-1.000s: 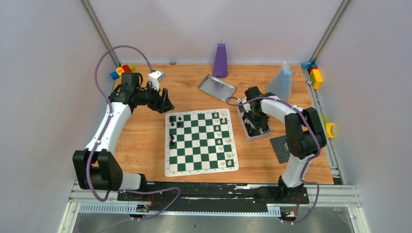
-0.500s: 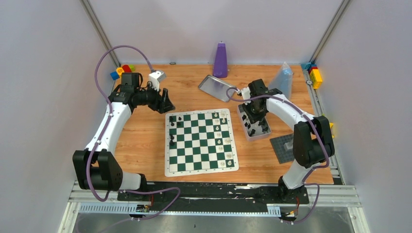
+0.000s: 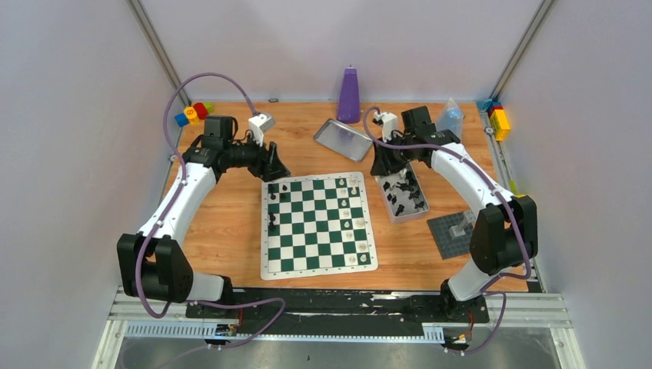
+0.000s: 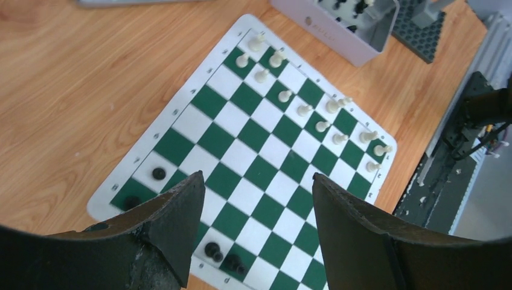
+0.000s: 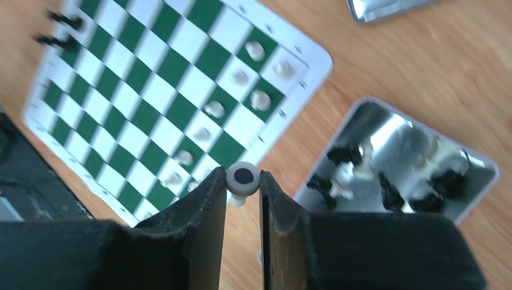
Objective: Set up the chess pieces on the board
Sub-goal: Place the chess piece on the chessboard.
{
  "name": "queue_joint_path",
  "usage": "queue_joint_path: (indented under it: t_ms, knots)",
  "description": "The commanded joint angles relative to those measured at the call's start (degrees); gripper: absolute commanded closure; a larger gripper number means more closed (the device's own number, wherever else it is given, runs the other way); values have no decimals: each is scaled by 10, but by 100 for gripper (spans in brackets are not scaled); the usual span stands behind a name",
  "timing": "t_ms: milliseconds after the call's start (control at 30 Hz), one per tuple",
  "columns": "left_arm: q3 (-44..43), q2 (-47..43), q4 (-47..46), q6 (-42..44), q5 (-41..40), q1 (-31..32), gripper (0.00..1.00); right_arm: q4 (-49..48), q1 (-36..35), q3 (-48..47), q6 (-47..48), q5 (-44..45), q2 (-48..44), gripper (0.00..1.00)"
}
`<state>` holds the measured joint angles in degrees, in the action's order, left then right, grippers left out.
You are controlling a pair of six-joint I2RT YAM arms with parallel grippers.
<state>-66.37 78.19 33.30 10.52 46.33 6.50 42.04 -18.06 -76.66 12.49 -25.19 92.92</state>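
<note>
Right now the right gripper (image 5: pixel 243 184) is pinching a white piece (image 5: pixel 243 176) at the very tips of its fingers, which are pressing almost together. The piece's felt base is facing the wrist camera, so it is probably pointing head-first away from the gripper. That is looking like the main risk: lowered this way, the piece would be landing on its head and toppling instead of standing. The hold is also looking shallow, so a quick swing could be letting the piece twist or slip out. The gripper is hanging over the strip of surface (image 3: pixel 223 223) between the box (image 5: pixel 404 145) of spare pieces and the board (image 5: pixel 151 90). A drop here would be sending the piece onto bare wood. Just beyond, white pieces (image 3: pixel 350 211) are standing close together along the board's right side. The fingers coming down among them could be knocking neighbours over or nudging the thin mat. Farther off, the left gripper (image 4: pixel 258 181) is hovering spread and empty above the board's far-left corner, near the black pieces (image 3: pixel 275 192). It is posing little danger unless both arms are reaching inward together.
</note>
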Motion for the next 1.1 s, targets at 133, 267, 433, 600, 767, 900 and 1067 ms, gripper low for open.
queue_joint_path:
  t_ms: [133,267,433,600,767,900,1067]
  knots:
    - [-31,54,-180,-190,93,69,28,-171,1,-73,-200,-215,6,95]
    - [-44,80,-291,-260,105,106,30,-220,2,-70,-263,-276,13,94]
    - [-36,108,-427,-385,92,140,33,-300,4,-44,-355,-320,5,96]
    - [-3,124,-598,-506,64,156,36,-379,7,-4,-433,-318,-17,97]
    - [23,151,-721,-639,53,160,40,-399,16,-7,-475,-320,-7,98]
    - [36,161,-754,-670,41,161,43,-408,27,-18,-493,-328,-4,98]
    - [61,162,-788,-692,15,162,43,-415,39,-29,-509,-331,-2,98]
